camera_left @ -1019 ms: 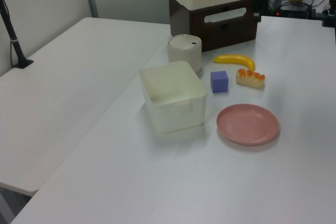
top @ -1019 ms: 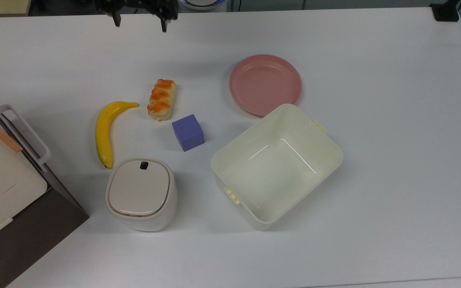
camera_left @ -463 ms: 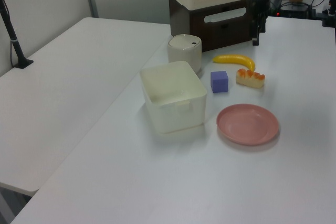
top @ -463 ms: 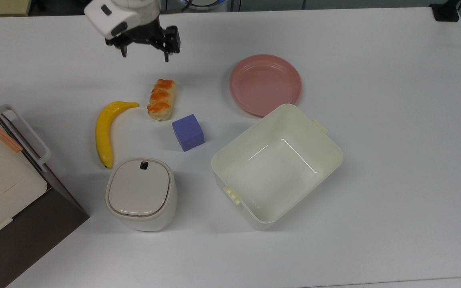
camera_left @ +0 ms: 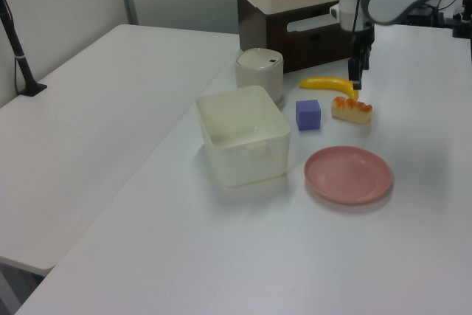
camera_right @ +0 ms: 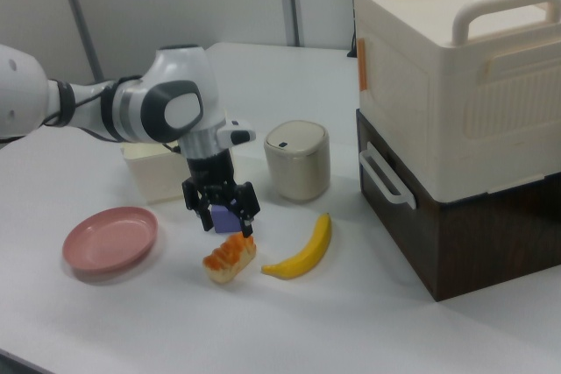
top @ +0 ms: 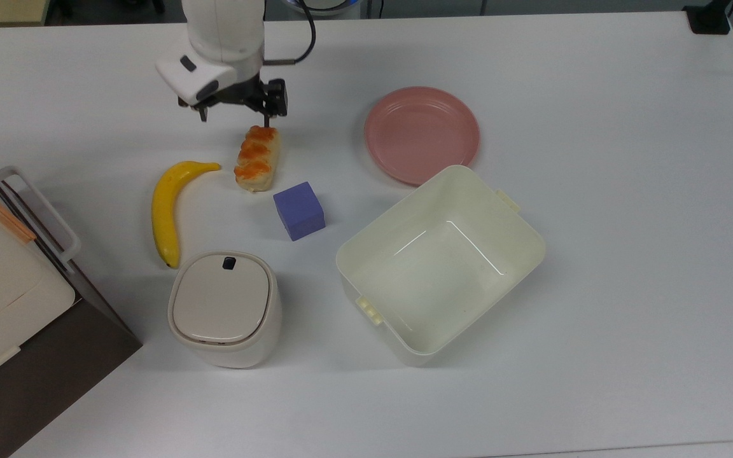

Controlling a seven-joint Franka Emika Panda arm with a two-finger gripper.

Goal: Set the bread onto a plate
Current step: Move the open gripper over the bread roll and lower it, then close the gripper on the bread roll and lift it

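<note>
We see the gripper (top: 235, 114) spread wide and empty, just beyond the far end of the glossy, bumpy bread (top: 257, 158), which lies on the white table (top: 595, 191), well left of the round pink plate (top: 422, 134) in the top view.

Top view, landmark = small purple cube (top: 300, 210): oblong bumpy loaf (top: 257, 158) up-left, curved banana (top: 170, 207) left, round shallow plate (top: 422, 134) up-right, big rectangular tub (top: 440, 263) right, lidded bin (top: 224, 307) below-left.
</note>
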